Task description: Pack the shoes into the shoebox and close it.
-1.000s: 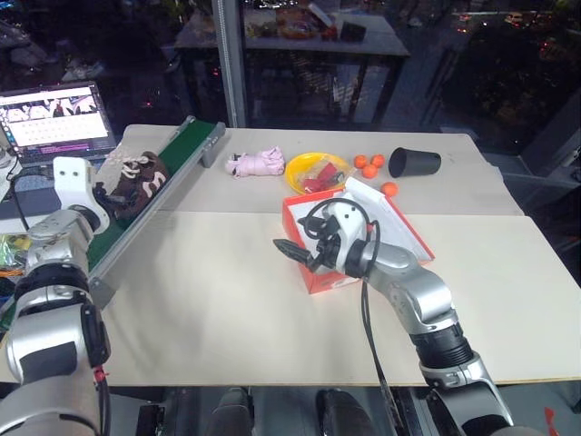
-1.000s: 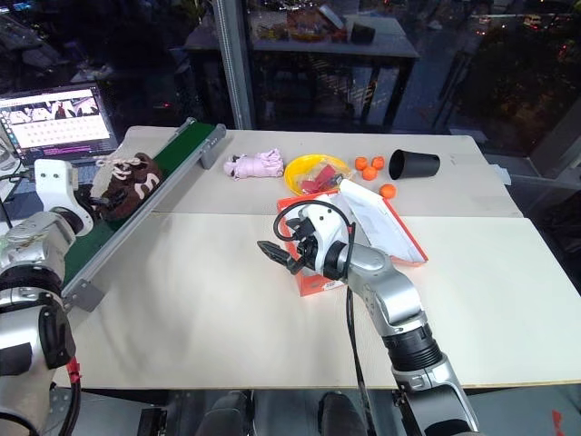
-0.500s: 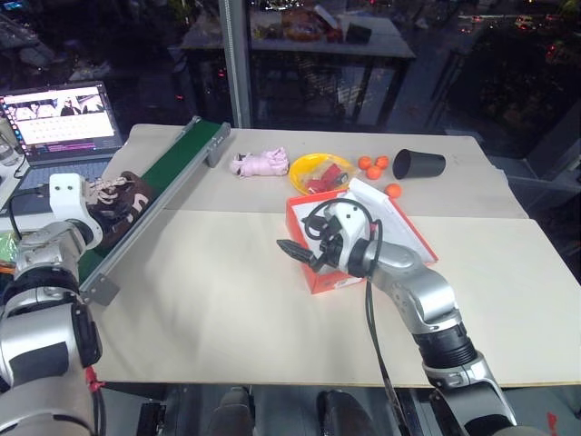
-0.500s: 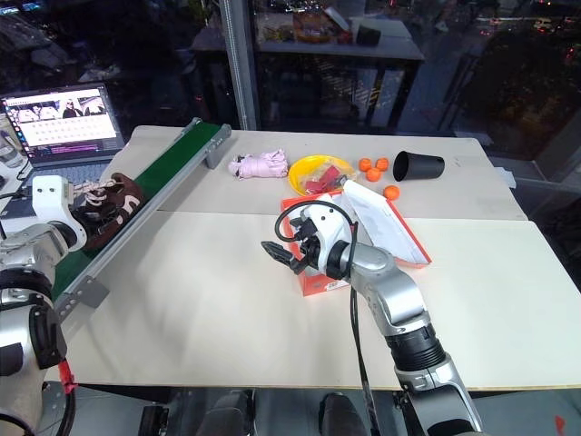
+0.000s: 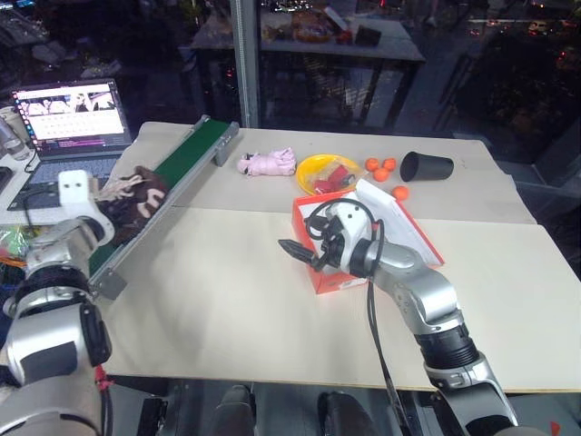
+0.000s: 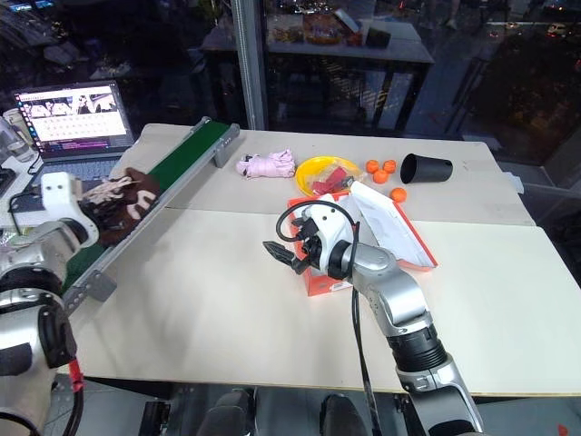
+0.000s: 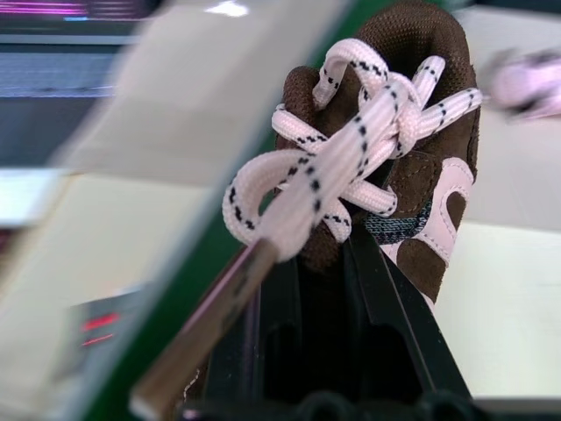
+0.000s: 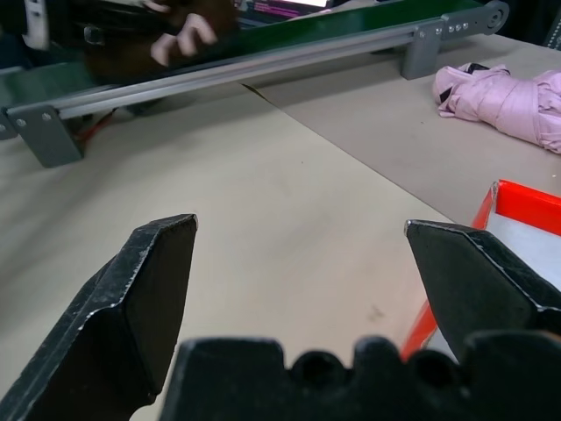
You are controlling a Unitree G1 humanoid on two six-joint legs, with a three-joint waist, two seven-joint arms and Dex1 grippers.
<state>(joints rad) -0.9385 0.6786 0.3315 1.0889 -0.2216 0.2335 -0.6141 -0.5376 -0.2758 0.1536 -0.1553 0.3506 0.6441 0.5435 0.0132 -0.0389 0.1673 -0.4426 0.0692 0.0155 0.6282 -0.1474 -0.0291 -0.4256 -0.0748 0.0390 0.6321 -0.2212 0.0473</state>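
A dark brown fuzzy shoe (image 5: 138, 193) with cream laces lies on the green conveyor belt (image 5: 194, 151) at the table's left side. My left gripper (image 7: 329, 289) is shut on it, its black fingers (image 7: 396, 324) pressed against the shoe's brown heel part under the lace knot. The red-orange shoebox (image 5: 329, 275) stands open at mid-table, white inside, its lid (image 5: 399, 227) leaning back to the right. My right gripper (image 5: 292, 250) hovers open just left of the box's front corner, nothing between its fingers (image 8: 149, 281), pointing toward the conveyor.
Behind the box sit a yellow bowl (image 5: 325, 171), a pink plush bundle (image 5: 268, 163), several orange balls (image 5: 381, 166) and a tipped black cup (image 5: 427, 166). A laptop (image 5: 73, 109) stands at the far left. Bare tabletop lies between conveyor and box.
My left gripper has closed on the shoe on the conveyor and edged slightly toward the table. The right arm has stayed where it was. The camera view shifted.
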